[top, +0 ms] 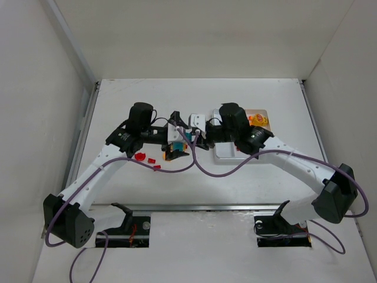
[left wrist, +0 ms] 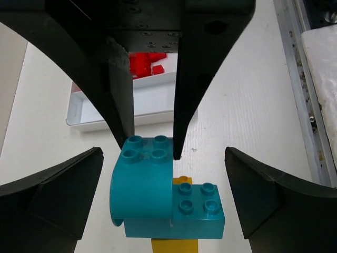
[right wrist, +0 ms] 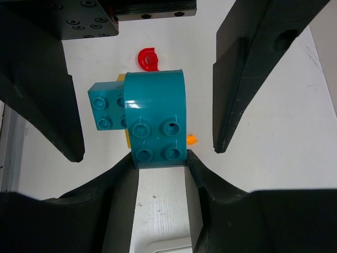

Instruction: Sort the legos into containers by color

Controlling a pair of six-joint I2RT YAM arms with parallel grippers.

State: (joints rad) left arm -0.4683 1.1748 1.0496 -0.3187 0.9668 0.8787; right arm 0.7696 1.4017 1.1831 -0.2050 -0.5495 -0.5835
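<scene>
Looking through the left wrist camera, we noted the left gripper [left wrist: 163, 158] with its jaws spread wide, one on each side of a teal lego [left wrist: 142, 184] and touching nothing. The teal lego was a curved piece with four studs on top, joined to a square studded block, and it sat on a yellow lego [left wrist: 174, 246]. The stack was held well above the table [left wrist: 247, 105]. The right gripper [left wrist: 151, 148] reached in from the top of the frame and pinched the studded top of the curved part between its two fingers. Behind it lay the white tray [left wrist: 84, 113] holding red legos [left wrist: 147, 63]; which compartment, we could not tell.

Right wrist camera: the right gripper's fingers were clamped on the studded end of the teal lego, while the left gripper's fingers stood well apart on either flank. A red arch piece [right wrist: 149, 59] lay on the table beyond, and a small orange piece [right wrist: 192, 139] lay just beside the teal lego.

Top camera: both grippers met near the middle of the table, just left of the tray. Orange-yellow legos [top: 258, 121] sat at the tray's far right corner. The red arch piece and a smaller red piece [top: 151, 160] lay loose near the left arm.
</scene>
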